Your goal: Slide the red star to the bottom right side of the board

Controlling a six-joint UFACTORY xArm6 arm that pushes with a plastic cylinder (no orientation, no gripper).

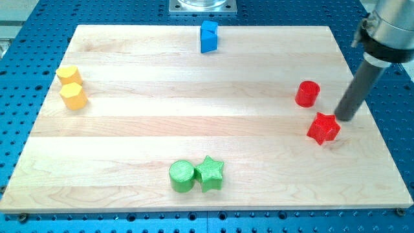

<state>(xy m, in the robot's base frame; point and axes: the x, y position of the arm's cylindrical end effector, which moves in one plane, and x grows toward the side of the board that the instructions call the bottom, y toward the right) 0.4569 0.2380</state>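
The red star (323, 128) lies on the wooden board (207, 110) near its right edge, a little below mid-height. My tip (343, 119) is just to the star's upper right, touching or nearly touching it. The dark rod slants up to the view's top right corner. A red cylinder (307, 94) stands just above and left of the star, apart from it.
A blue block (208, 36) sits at the top centre edge. Two yellow blocks (68, 76) (74, 96) touch each other at the left. A green cylinder (182, 176) and a green star (209, 173) touch at the bottom centre.
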